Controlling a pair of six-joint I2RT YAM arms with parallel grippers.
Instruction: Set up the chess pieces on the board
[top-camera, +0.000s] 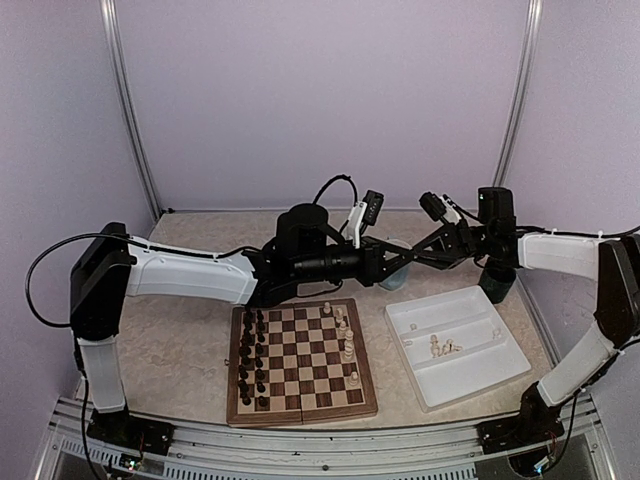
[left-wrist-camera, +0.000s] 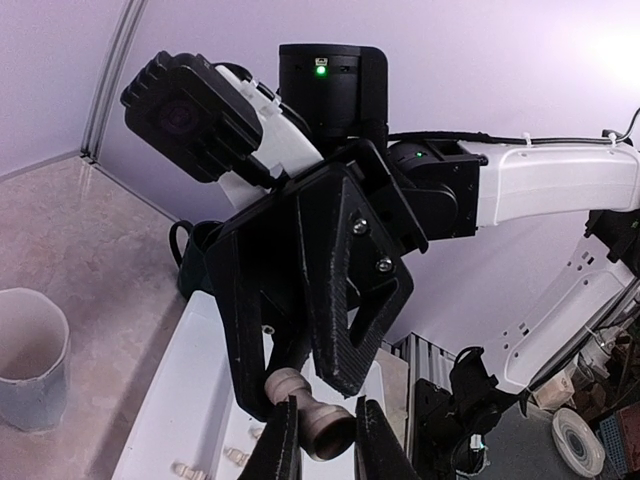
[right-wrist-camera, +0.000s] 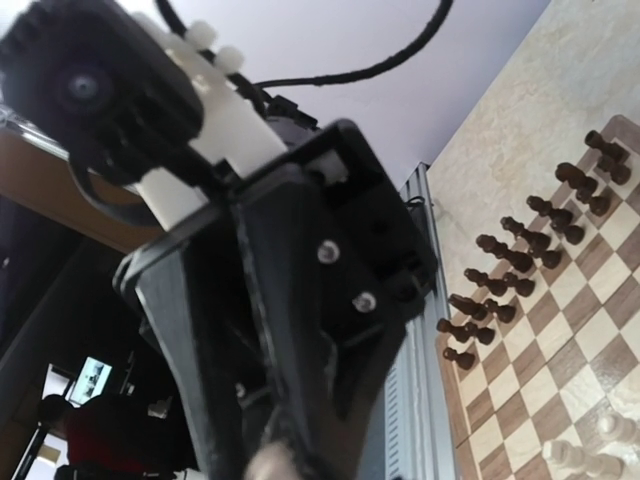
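Left gripper (left-wrist-camera: 325, 432), outstretched, pinches a chess piece (left-wrist-camera: 312, 416) facing right gripper (left-wrist-camera: 298, 392), its grip unclear.

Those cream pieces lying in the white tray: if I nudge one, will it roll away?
Probably rolls: the cream pieces seem to lie on their sides, and the held piece in the left end effector looks round-bodied. Likely light, being tiny beside the white tray. Its raised walls should contain them.
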